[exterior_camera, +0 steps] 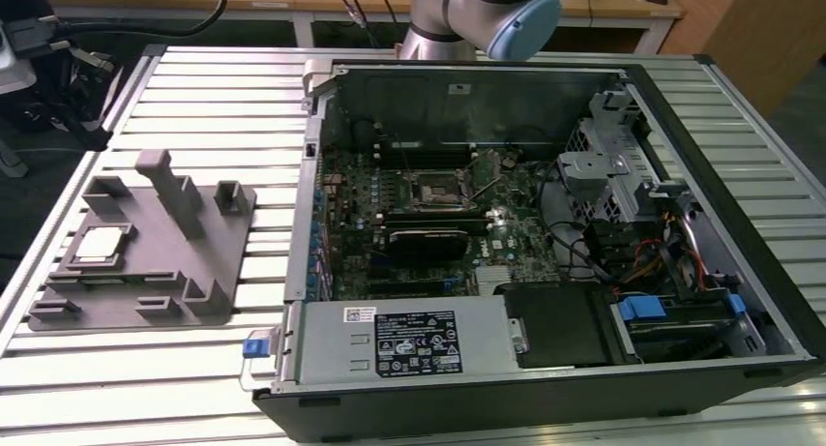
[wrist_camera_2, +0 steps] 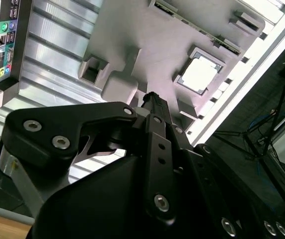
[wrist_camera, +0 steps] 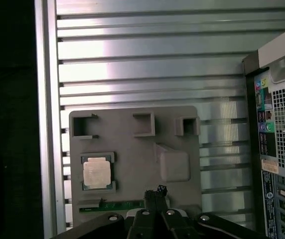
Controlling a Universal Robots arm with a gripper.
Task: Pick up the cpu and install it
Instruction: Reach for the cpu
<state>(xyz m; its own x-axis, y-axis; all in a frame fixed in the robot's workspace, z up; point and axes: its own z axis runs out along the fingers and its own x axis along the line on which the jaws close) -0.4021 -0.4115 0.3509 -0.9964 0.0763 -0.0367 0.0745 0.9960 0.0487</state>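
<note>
Closest to the wrist cameras, the gripper (wrist_camera: 155, 190) (wrist_camera_2: 152, 97): black, jaws drawn together at the tips by the look of the first wrist view, gripping nothing. Hangs clear above the grey fixture (wrist_camera: 132, 167) (wrist_camera_2: 147, 30), touching none of it, tips lined up near a raised square block (wrist_camera: 172, 162) (wrist_camera_2: 118, 87) on that plate. Just past that, the cpu (wrist_camera: 97, 172) (wrist_camera_2: 199, 75): flat in a shallow square pocket of the fixture, silver top up, thin border visible all round, well apart from the jaws. Beside the pocket, a thin green strip of board (wrist_camera: 115, 204) (wrist_camera_2: 226, 44) lying in a slot. Under the fixture, the ribbed aluminium desk (wrist_camera: 147, 64) (wrist_camera_2: 53, 55). Further out, the rear panel (wrist_camera: 264, 114) (wrist_camera_2: 5, 30) of a computer case, dotted with coloured ports. In the exterior view, the cpu (exterior_camera: 100, 245) again in the fixture (exterior_camera: 149, 267) towards the exterior view's left of the desk (exterior_camera: 220, 98), well apart from the opened computer case (exterior_camera: 543, 412) lying on the exterior view's right. Inside the case, nearest first: a power supply (exterior_camera: 400, 341), then the motherboard (exterior_camera: 374, 190) with a square black-framed socket (exterior_camera: 432, 187) about mid-board. Beyond the case, at the desk's far edge, the grey arm (exterior_camera: 446, 25) with a blue cap
</note>
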